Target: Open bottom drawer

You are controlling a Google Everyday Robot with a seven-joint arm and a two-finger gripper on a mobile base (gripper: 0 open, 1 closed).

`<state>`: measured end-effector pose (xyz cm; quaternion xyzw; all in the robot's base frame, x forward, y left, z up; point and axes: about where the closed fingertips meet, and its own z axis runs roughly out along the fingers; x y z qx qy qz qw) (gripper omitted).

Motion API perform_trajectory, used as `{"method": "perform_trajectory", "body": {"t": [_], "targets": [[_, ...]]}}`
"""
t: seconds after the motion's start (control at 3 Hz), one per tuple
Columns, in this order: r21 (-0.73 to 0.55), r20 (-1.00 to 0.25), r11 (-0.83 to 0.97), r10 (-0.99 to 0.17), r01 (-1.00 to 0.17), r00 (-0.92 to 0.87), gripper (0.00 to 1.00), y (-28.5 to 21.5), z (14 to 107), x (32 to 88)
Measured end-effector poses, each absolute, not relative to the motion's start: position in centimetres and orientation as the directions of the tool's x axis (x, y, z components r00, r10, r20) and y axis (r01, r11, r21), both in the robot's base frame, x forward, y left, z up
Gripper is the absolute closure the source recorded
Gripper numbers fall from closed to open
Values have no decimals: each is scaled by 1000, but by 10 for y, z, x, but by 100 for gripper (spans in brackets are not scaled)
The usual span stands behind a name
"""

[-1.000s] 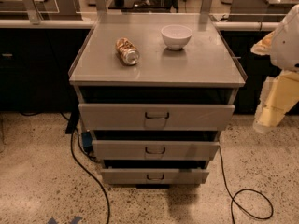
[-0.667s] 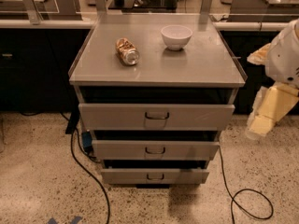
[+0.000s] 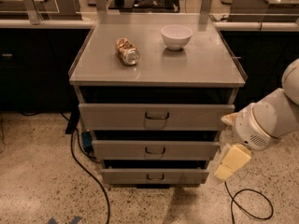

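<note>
we see a grey metal cabinet [image 3: 88,117] with three flat rectangular fronts. the bottom drawer [image 3: 182,176], lowest above the speckled floor [image 3: 37,181], has a small dark pull handle [image 3: 155,176] at its middle. the cream, blocky pincer [image 3: 232,162] hangs just beside the drawer's right end; it is open. on the smooth grey counter [image 3: 159,66] lie a crumpled can [image 3: 127,51] and a round white bowl [image 3: 176,36]. since the earlier frame the pincer has dropped and moved left; the drawers have not shifted.
</note>
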<state>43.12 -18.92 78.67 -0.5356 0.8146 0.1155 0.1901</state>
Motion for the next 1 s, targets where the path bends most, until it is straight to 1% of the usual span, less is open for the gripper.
{"method": "perform_trajectory", "body": {"t": [0.33,0.67,1.0], "targets": [[-10,-434,398,-828,-917,-355,0,-188,783,431],[8,-458,395,-815,-919,-354,0,-184,744,430],[-7,-483,404,-802,-915,-351,0,-173,691,425]]}}
